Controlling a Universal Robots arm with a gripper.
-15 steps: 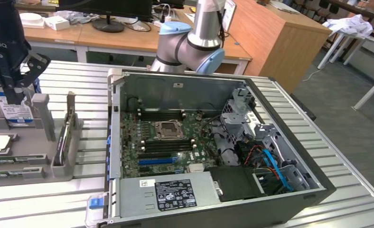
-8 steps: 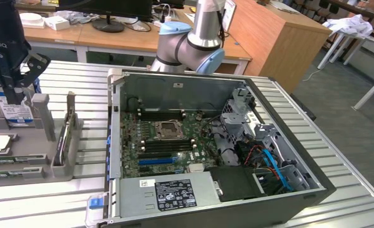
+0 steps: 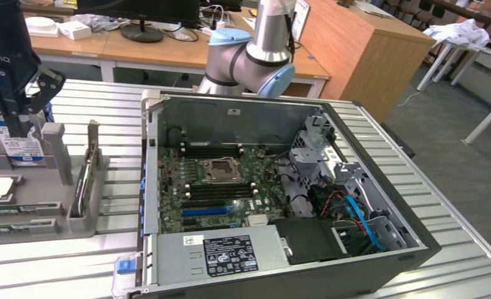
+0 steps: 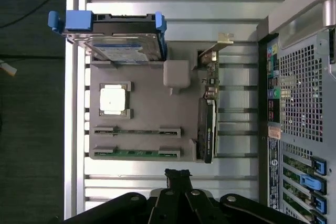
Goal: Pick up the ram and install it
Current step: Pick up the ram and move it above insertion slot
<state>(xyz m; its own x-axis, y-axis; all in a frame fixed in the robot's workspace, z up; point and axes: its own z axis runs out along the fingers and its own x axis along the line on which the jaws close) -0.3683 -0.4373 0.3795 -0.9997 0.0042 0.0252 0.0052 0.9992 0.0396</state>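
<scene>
The ram [image 4: 137,153] sits sunk in the gray holder [image 4: 147,106], its faces hidden.

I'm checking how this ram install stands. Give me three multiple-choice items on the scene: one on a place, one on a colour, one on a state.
1. Where is the ram?
A) in the grey holder
B) in a motherboard slot
C) on the case's floor

2. What colour is the carrier around the hard drive?
A) red
B) blue
C) yellow

3. How is the gripper?
A) open
B) shut on the ram
C) shut, holding nothing

Key: 1 A, the green stick lies in a slot of the holder. 2 B, blue brackets flank the drive. 3 C, its fingertips meet with nothing between them.
</scene>
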